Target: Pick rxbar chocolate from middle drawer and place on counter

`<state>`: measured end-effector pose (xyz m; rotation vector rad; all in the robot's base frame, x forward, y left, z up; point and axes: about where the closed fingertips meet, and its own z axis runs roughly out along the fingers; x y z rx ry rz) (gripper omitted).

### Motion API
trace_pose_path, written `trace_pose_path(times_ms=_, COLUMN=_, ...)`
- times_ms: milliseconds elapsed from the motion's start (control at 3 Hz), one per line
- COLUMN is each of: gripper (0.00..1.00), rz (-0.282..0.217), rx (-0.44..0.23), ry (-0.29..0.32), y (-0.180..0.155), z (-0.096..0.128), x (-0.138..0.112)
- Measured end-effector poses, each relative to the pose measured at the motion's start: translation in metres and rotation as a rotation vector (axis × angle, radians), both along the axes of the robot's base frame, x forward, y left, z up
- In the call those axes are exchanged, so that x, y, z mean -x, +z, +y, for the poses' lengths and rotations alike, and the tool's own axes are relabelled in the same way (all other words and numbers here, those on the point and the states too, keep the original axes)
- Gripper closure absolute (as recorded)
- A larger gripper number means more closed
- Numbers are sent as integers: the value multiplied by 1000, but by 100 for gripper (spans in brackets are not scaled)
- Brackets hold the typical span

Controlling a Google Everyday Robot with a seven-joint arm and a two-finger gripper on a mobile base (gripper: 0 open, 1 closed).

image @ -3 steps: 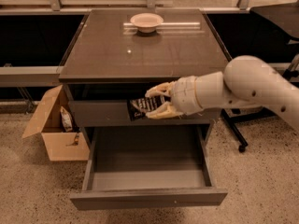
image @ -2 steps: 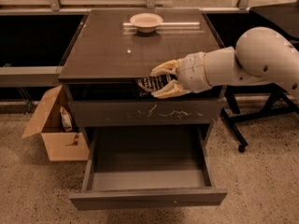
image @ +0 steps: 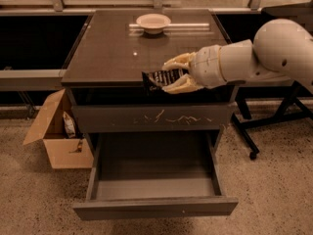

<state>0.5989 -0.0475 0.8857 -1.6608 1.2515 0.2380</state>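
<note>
Snack bar: a flat black snack bar (image: pixel 155 78) with pale lettering hangs in the air at the near edge of the tabletop. It is roughly level with the edge, held by its right end, with the free end pointing left.
Pincer: the pincer (image: pixel 170 77) reaches in from the right and is clamped narrow on the bar, one pale finger above and one below.
Tabletop: the glossy dark tabletop (image: pixel 112 48) has a broad bare stretch between its near edge and the bowl. From where I stand I cannot tell whether the bar is over the surface or just short of it.
Open drawer: the open drawer (image: pixel 156 206) sits pulled out low down, well below the bar, with its grey floor showing.
Step in hand: I'd judge the bar is being carried across for setting down.
Doing it well: keep the lower finger and the drooping free end above the thin edge and travel farther in before lowering. Bring the wrapper down flat on the surface, and only then loosen the grip. Let go at the lip and the bar could tip off toward the drawer.
Nearby: a scratched drawer front (image: pixel 151 117) sits just under the top. A pale bowl (image: pixel 153 22) stands at the far edge, well apart from the bar. A cardboard box (image: pixel 54 131) stands on the floor to the left.
</note>
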Motion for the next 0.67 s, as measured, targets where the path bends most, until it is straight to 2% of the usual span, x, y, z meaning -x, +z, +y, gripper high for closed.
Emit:
trace_pose_path(times_ms=333, gripper=100, rz=-5, rx=-21, ry=-32, y=18, z=-10, x=-19)
trace_pose_path(times_ms=667, gripper=100, rz=-2, rx=-92, ry=-124, y=35, z=-30, x=-60)
